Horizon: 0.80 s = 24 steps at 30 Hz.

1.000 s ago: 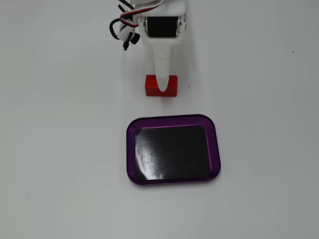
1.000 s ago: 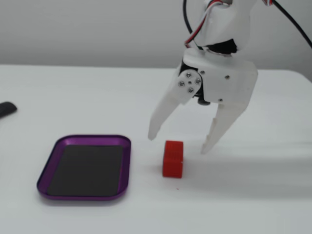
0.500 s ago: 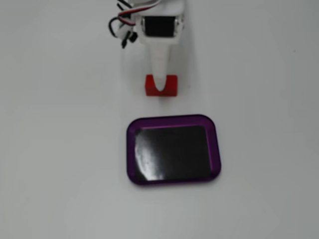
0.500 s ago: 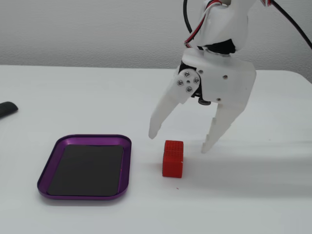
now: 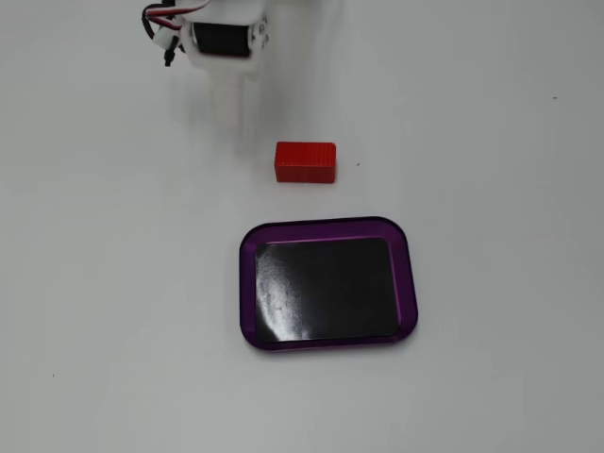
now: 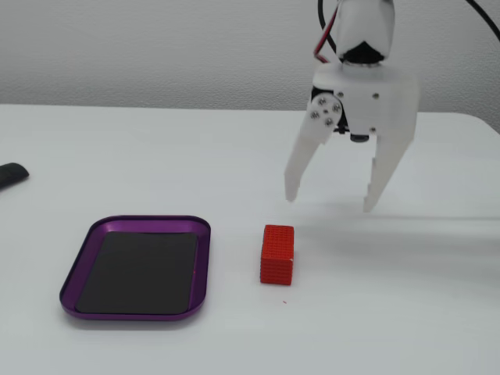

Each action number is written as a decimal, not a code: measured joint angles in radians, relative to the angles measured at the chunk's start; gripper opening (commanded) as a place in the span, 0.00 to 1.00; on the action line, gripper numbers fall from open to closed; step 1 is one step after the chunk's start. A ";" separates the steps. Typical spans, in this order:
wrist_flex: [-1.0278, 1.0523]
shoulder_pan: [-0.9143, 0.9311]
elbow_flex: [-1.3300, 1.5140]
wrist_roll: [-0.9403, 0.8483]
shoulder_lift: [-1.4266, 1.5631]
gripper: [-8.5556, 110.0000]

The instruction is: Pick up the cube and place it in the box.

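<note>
The shallow rectangular tray with rounded corners, a translucent purple rim and a glossy black bottom (image 6: 72, 275), is set nearest the lens in the low fixed view, flat on the white desk (image 6: 437, 312). Nothing is seen inside it, so the placing step is judged not yet done. It can also be found in the fixed view from above (image 5: 408, 283), where its rim lies near the block without touching.

The small bright red ribbed block (image 6: 277, 254) is found just beside the tray, on the desk, with a strip of bare surface between the two; in the fixed view from above (image 5: 305, 161) it lies beyond the tray's upper rim, its long sides roughly parallel to that rim. It is touched by nothing.

The white plastic claw (image 6: 328, 199) is held above the desk, behind and to the right of the block in the low fixed view, with its two fingers pointing down and spread wide apart. Nothing is gripped. The opening appears wider than the block, which is judged to suit a descent over it. A shift toward the block would probably be required first, since the fingers are not yet placed around it.

A dark object (image 6: 11, 174) is cut off at the left edge of the low fixed view; what it is cannot be told.
</note>
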 measured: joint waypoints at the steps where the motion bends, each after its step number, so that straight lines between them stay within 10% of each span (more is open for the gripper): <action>1: -0.006 -0.008 0.017 -0.008 0.000 0.30; 24: -0.032 -0.175 -0.126 -0.012 -0.002 0.30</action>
